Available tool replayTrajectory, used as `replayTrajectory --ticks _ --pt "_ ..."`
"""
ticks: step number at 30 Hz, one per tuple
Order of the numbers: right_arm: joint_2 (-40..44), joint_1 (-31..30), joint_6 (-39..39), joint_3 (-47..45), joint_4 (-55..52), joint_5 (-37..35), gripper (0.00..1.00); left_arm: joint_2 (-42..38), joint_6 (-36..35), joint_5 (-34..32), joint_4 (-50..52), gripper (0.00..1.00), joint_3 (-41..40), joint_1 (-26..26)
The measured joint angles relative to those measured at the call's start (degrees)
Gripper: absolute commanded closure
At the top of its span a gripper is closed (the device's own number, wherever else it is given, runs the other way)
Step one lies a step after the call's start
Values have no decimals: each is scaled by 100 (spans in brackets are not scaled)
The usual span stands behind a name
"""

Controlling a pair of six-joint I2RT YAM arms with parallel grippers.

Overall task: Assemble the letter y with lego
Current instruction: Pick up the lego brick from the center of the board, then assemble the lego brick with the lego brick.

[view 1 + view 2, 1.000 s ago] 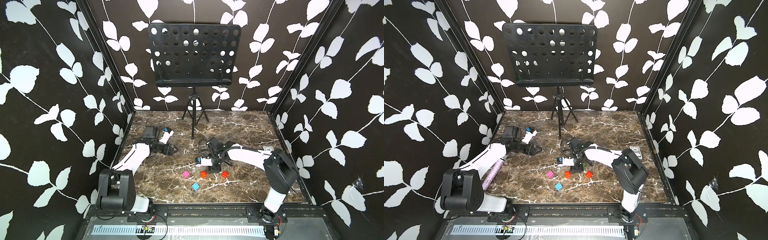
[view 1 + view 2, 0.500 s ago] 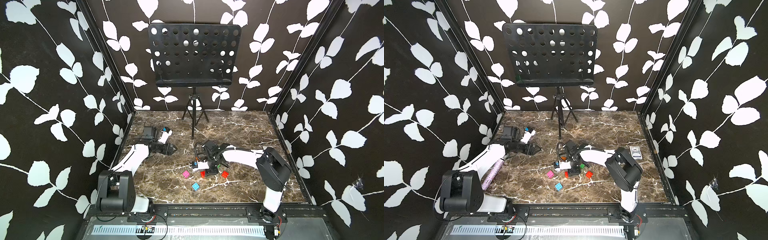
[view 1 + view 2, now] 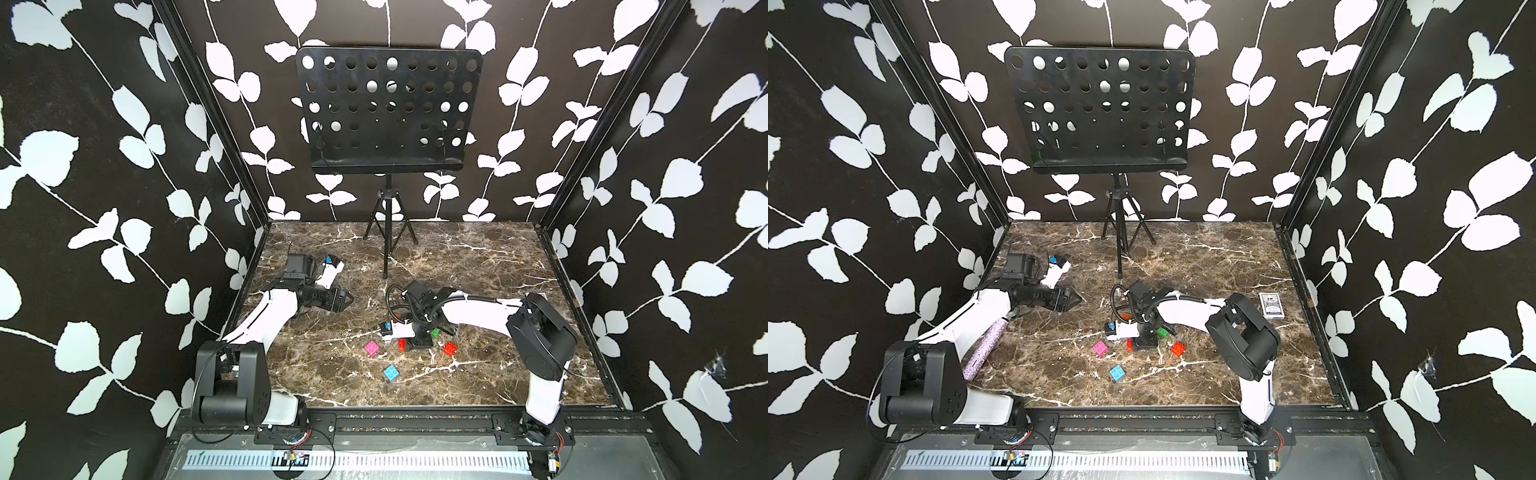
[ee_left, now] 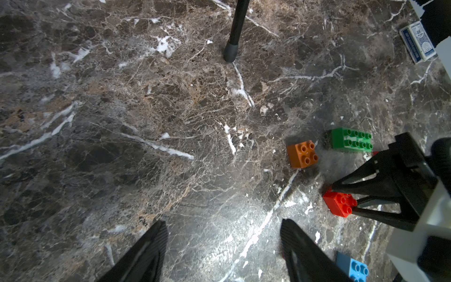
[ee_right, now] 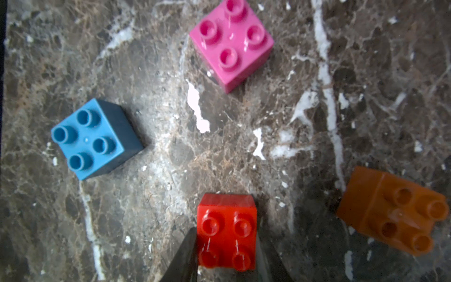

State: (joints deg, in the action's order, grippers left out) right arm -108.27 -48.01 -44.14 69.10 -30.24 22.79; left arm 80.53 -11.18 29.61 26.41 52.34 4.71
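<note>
The jaws pinch the red brick (image 5: 227, 229). The pink brick (image 5: 231, 41), blue brick (image 5: 90, 139) and orange brick (image 5: 395, 212) sit apart on the desk (image 5: 219, 146).

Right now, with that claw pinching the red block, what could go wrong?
The right gripper is shut on the red brick with its fingertips reaching only partway along it, so the brick might twist or slip when lifted. The brown-orange brick and green brick sit close by; a sideways swing could knock them away.
</note>
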Motion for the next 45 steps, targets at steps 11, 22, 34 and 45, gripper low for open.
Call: replayTrajectory --ticks 11,22,34,45 --pt "614 190 1147 -111 509 -363 76 -105 68 -155 -101 23 -61 -192" --pt "160 352 1792 922 199 -1001 78 -181 94 -177 -114 22 -109 -227" --pt "-341 350 1961 1329 -177 -1019 92 -214 92 -177 -116 22 -109 -229" --pt "-505 315 1978 1338 -203 -970 95 -214 92 -177 -116 23 -111 -232"
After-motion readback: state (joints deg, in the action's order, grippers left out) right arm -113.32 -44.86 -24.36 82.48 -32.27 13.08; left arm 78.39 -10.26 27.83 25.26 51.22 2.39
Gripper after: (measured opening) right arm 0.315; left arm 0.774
